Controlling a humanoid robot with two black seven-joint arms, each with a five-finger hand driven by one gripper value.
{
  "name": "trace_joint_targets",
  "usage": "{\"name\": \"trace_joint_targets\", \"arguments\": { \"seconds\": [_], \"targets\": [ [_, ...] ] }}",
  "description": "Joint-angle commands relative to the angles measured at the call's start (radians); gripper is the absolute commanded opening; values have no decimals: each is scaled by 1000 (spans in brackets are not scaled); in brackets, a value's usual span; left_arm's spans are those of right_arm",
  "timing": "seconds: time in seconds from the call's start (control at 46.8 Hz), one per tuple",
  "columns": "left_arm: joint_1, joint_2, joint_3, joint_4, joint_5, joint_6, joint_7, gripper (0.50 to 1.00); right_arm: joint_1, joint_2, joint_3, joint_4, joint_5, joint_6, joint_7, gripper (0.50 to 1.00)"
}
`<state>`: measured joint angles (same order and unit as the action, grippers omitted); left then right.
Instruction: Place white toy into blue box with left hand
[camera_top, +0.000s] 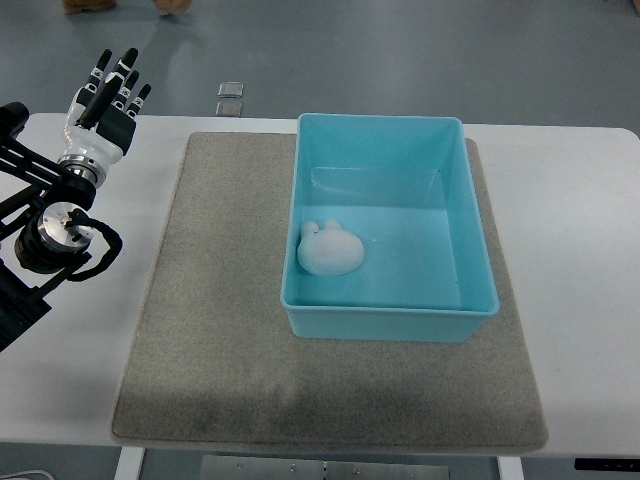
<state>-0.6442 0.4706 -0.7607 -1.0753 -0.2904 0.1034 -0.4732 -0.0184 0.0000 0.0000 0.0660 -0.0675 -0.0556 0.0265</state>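
Left robot hand (108, 95) (fingers straight, empty) hovers beyond the mat (220, 330); white toy (328, 250) lies inside blue box (390, 322).

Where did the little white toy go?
In the top view, the white toy lies inside the blue box, against its left wall near the front corner. The left hand is far off at the table's left edge, fingers open.

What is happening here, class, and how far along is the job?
Nothing is being held right now. The white toy already lies inside the blue box, against its left wall near the front corner. The box sits on a grey mat on the table. The left robot hand is off to the far left, fingers extended and empty, well clear of the box. No right arm shows.
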Motion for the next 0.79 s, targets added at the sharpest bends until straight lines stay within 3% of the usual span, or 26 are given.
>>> {"name": "trace_joint_targets", "arguments": {
  "seconds": [0.0,0.77],
  "targets": [
    [9,2,1,0,0,-8,1,996,0,0,0,0,0,0,1,936],
    [31,14,1,-6,0,-31,-1,996,0,0,2,0,0,0,0,936]
  ]
}}
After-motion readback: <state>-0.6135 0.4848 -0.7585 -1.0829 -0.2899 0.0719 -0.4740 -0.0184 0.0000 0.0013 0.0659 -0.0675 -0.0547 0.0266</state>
